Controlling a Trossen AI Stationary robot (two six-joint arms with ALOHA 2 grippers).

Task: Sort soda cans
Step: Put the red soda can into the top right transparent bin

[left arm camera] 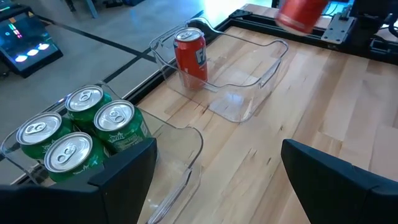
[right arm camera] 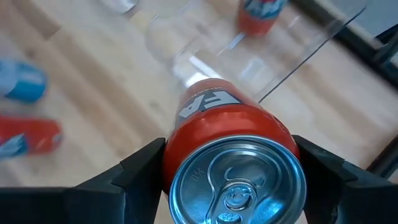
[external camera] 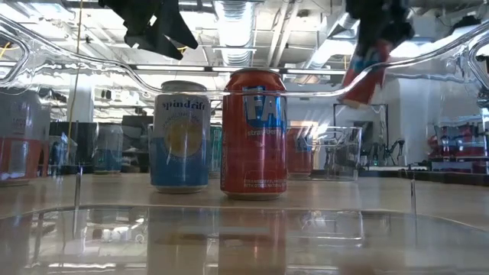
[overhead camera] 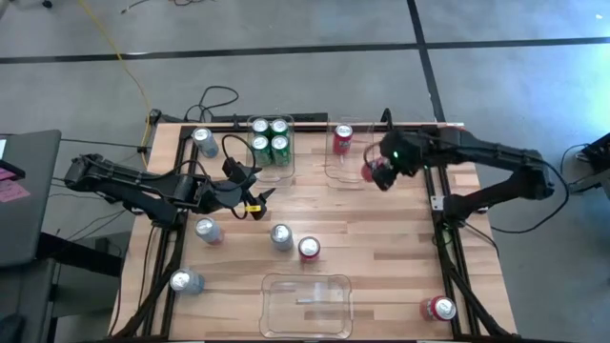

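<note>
So the right gripper (right arm camera: 227,171) has its fingers clamped on either side of a red can (right arm camera: 231,155), holding it tilted in the air over the clear bin (overhead camera: 345,162) at the far side of the table (overhead camera: 381,238). One red can (overhead camera: 343,139) already stands upright in that bin. Next to it, another clear bin (overhead camera: 282,170) holds four green cans (overhead camera: 270,137) packed together, upright.

The left gripper (overhead camera: 255,191) hangs above the table just in front of the green bin, fingers apart with nothing between them.

Out on the bare wood: a silver can (overhead camera: 202,141) by the far left corner, another silver can (overhead camera: 207,230) on the left, a third (overhead camera: 280,236) near the middle with a red can (overhead camera: 309,249) just beside it, and a fourth silver one (overhead camera: 185,281) near the front left edge. One more red can (overhead camera: 439,308) sits at the front right corner. A third clear bin (overhead camera: 307,303) sits at the near edge.
</note>
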